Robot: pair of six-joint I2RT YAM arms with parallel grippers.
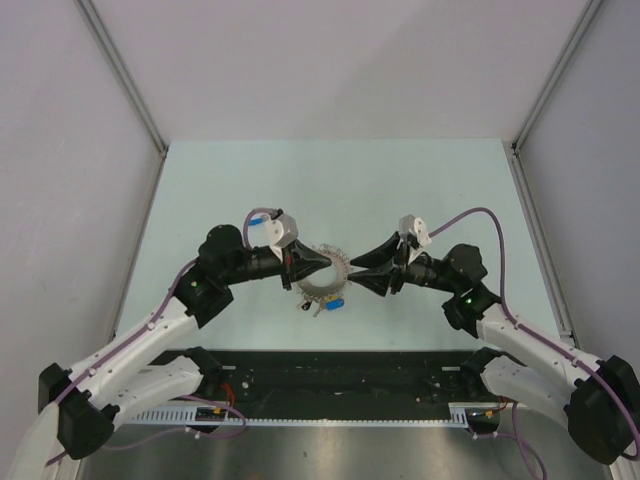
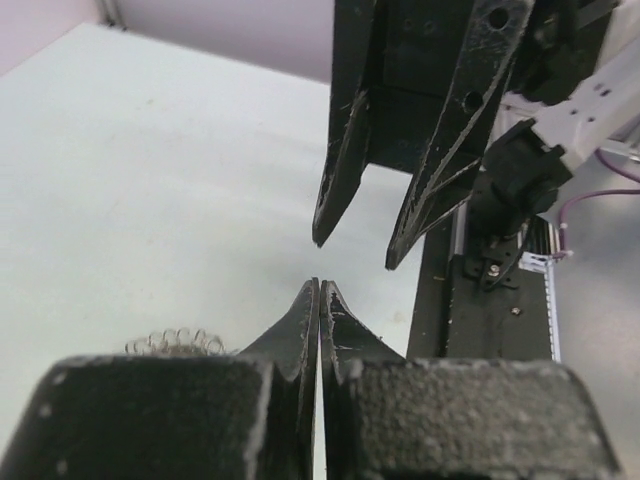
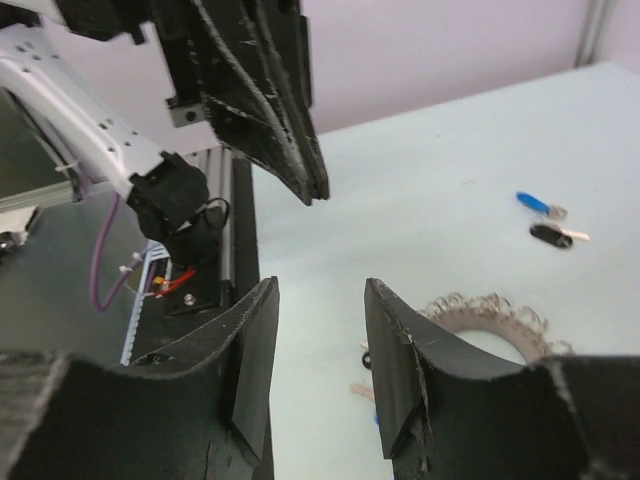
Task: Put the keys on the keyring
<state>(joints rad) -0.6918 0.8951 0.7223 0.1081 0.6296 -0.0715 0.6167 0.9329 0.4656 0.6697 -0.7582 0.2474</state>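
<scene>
The keyring (image 1: 322,281), a flat grey ring fringed with wire loops, lies on the table between the two grippers. In the right wrist view the keyring (image 3: 492,317) is partly hidden behind my right finger. A blue-headed key (image 1: 336,300) lies at the ring's near edge. Farther off lie a blue key (image 3: 535,204) and a black key (image 3: 552,236). My left gripper (image 2: 320,287) hovers shut, with nothing seen between its fingers. Only the keyring's loops (image 2: 176,343) peek out beside it. My right gripper (image 3: 320,292) faces it tip to tip, open and empty, above the table.
Small loose bits (image 3: 364,361) lie on the table just below my right fingers. The black base rail (image 1: 330,375) runs along the near edge. White walls close in the table at left, right and back.
</scene>
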